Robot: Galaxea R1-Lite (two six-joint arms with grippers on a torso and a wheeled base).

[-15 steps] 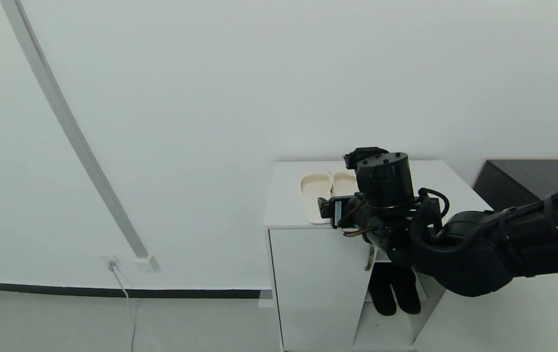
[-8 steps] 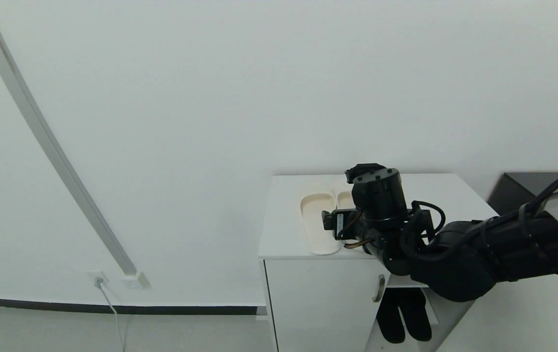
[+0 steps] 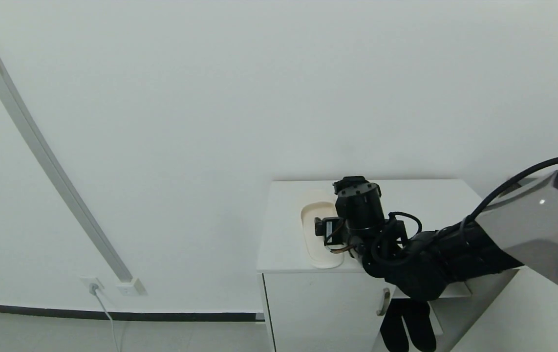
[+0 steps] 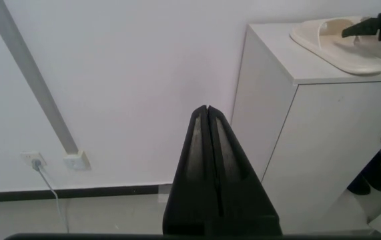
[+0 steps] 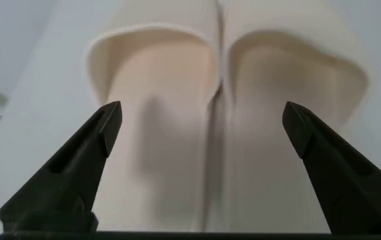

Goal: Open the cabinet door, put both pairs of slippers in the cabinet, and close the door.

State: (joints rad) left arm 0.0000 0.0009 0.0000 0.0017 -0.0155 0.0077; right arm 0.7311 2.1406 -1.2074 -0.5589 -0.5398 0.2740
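Note:
A cream pair of slippers [image 3: 319, 242] lies side by side on top of the white cabinet [image 3: 284, 234]. My right gripper [image 3: 348, 184] hangs just above the pair, and its wrist hides the right slipper in the head view. In the right wrist view the right gripper [image 5: 202, 110] is open, with both cream slippers [image 5: 223, 153] between and beyond its fingers. A black pair of slippers [image 3: 406, 332] stands inside the open right compartment. My left gripper [image 4: 207, 113] is shut and holds nothing, low and to the left of the cabinet [image 4: 310, 133].
The cabinet's left door [image 3: 323, 318] is closed, with a handle [image 3: 384, 301] at its right edge. The opened right door [image 3: 513, 322] stands out at the lower right. A wall socket with a cable [image 3: 94, 288] and a slanted wall conduit [image 3: 39, 146] are to the left.
The head camera has shifted, so the cabinet sits lower in the picture. My right gripper has moved left over the cream pair, and its wrist now covers the right slipper.

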